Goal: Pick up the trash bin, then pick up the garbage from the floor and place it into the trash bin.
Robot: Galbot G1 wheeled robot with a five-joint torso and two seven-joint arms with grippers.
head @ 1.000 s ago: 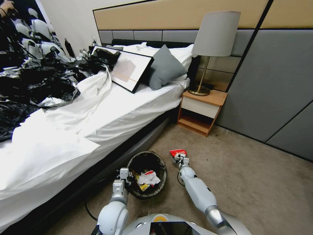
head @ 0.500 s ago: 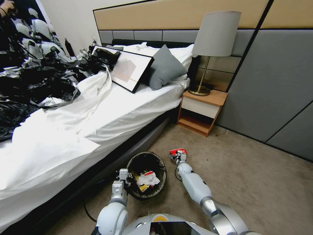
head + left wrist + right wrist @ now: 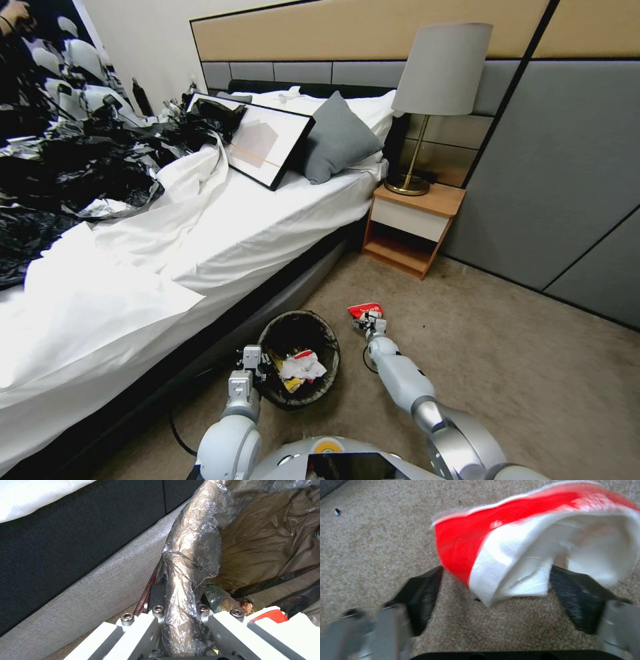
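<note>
Head view: the small round dark plastic trash bin [image 3: 298, 360] lined with a dark bag stands on the carpet beside the bed, the left gripper [image 3: 180, 610] clamped on its bag-covered rim. Just right of it lies a crinkly red-and-white snack wrapper [image 3: 533, 545], between the spread fingers of the right gripper [image 3: 493, 600]. It looks light, soft and slippery; pinching its near folded white edge seems surest.

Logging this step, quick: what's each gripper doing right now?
Left gripper: shut on the bag-lined rim of the trash bin.
Right gripper: open, fingers either side of the red and white wrapper on the carpet.
</note>
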